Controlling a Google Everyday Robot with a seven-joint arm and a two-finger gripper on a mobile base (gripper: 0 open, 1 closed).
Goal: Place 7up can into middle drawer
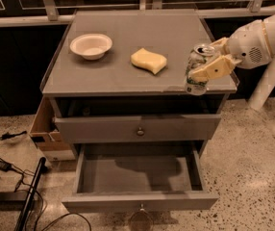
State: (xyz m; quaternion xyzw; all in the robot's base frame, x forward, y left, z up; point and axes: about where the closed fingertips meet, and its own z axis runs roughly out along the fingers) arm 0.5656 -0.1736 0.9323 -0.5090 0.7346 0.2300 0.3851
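Note:
The 7up can (195,83) is a pale can with green print and a silver top. It is held upright in the air at the cabinet top's front right corner. My gripper (207,62) comes in from the right on a white arm and is shut on the can's upper part, its tan fingers (213,69) on either side. The middle drawer (140,174) is pulled wide open below, with a bare grey floor and a round knob at its front. It lies below and to the left of the can.
A white bowl (91,45) and a yellow sponge (148,60) sit on the grey cabinet top (128,32). The upper drawer (137,127) is slightly open. A cardboard box (48,134) stands at the left, cables (12,177) lie on the floor.

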